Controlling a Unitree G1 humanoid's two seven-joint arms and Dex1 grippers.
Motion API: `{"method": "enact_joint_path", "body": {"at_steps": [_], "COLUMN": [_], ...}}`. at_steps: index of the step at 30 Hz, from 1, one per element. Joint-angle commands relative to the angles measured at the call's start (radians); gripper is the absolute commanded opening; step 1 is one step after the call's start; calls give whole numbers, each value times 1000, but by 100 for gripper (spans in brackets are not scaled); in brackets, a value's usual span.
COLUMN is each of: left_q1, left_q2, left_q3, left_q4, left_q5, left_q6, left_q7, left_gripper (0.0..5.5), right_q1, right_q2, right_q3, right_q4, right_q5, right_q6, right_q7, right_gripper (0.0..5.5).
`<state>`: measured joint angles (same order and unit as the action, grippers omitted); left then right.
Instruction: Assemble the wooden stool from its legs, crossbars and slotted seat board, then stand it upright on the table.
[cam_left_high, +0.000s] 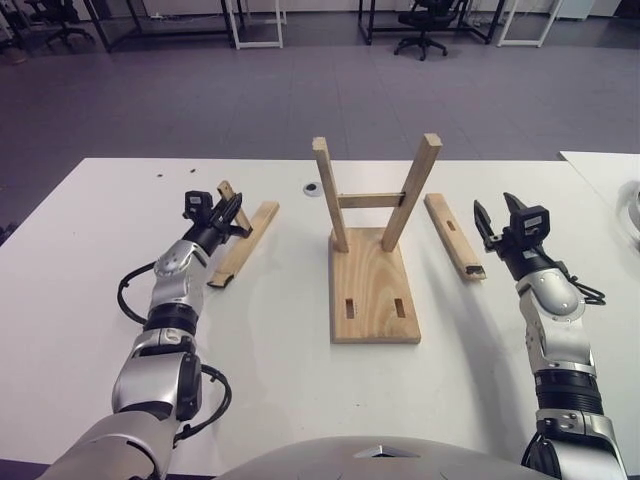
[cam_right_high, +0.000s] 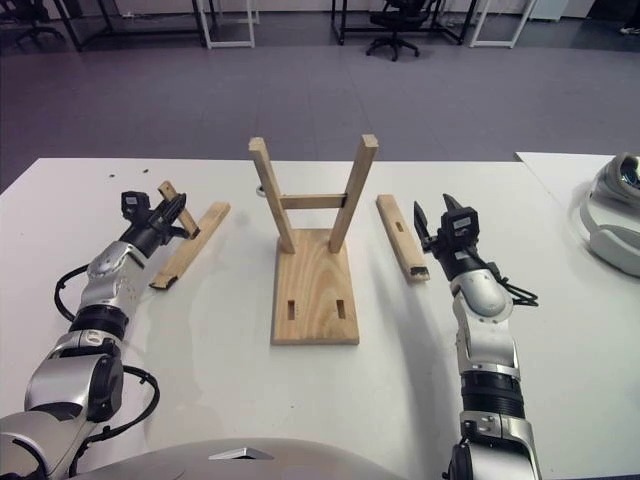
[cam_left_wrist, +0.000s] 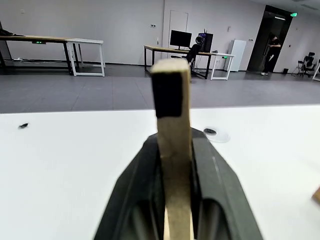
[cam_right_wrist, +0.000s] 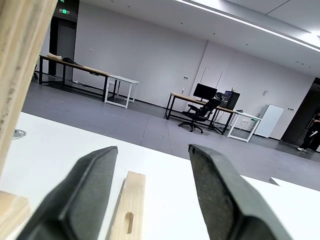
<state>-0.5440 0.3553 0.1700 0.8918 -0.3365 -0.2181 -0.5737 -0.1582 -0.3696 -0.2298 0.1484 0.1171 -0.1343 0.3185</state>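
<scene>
Roughly halfway, judging by the layout.

Centre frame: seat board (cam_left_high: 373, 285) flat on the table (cam_left_high: 280, 380), probably underside up so that the slots face the incoming legs. Far pair of slots already filled by two upright legs (cam_left_high: 330, 195), splayed apart toward the top of the frame and braced by a crossbar (cam_left_high: 370, 200). Near pair of slots (cam_left_high: 350, 308) open, ready for the second leg pair.

Left of centre: left gripper (cam_left_high: 236, 215) clenched on a short wooden bar (cam_left_wrist: 172, 130) (a second crossbar, most likely). Grips it along its length with one end poking out past the fingers, presumably to leave that end free for a mortise. The bar's lower end stands in a leg (cam_left_high: 245, 243) flat on the table, angled toward the upper right and within easy reach.

Right of the board: a loose leg (cam_left_high: 453, 235), flat, slotted face up. Right gripper (cam_left_high: 494, 203) released, fingers partly open, near that leg's lower end and roughly in line with it. Reads as readiness for a pick; touches nothing as far as can be seen.

Left to do, by the look: join bar and loose leg, seat the legs in the near slots, turn the stool upright.
</scene>
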Motion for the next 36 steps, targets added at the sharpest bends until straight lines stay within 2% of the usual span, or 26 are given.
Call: {"method": "enact_joint_path", "body": {"at_steps": [1, 5, 8, 10, 11, 18, 22, 28, 34, 36], "left_q1": [255, 251, 203, 177, 179, 279, 334, 299, 282, 291], "left_q2": [-10, -20, -22, 1, 21, 161, 222, 247, 247, 245], "left_q3": [-114, -120, -48, -41, -59, -103, -125, -149, -174, -176], "left_q4": [187, 150, -38, -170, -222, -451, -572, -519, -429, -428], "left_q5": [159, 126, -19, -46, -18, 120, 96, 118, 192, 197], "left_q6": [119, 97, 132, 163, 165, 367, 498, 542, 476, 461], "left_q7": [37, 34, -32, -45, -40, -14, -129, -227, -190, -189], "left_gripper": [40, 40, 40, 40, 76, 197, 278, 278, 278, 249], "right_q1": [-5, -21, -25, -28, -29, -17, -20, -14, -10, -14], "right_q2": [-19, -19, -24, -20, -18, -9, -4, -4, -1, -3], "right_q3": [23, 36, 35, 39, 41, 39, 44, 46, 50, 51], "right_q4": [18, 25, 28, 32, 35, 46, 56, 60, 63, 68], "right_q5": [-34, -40, -35, -36, -36, -40, -38, -39, -41, -40], "right_q6": [-23, -28, -29, -33, -36, -51, -53, -54, -55, -55], "right_q7": [2, 3, 0, -4, -5, -20, -25, -30, -32, -28], "right_gripper": [264, 264, 264, 264, 264, 264, 264, 264, 264, 264]}}
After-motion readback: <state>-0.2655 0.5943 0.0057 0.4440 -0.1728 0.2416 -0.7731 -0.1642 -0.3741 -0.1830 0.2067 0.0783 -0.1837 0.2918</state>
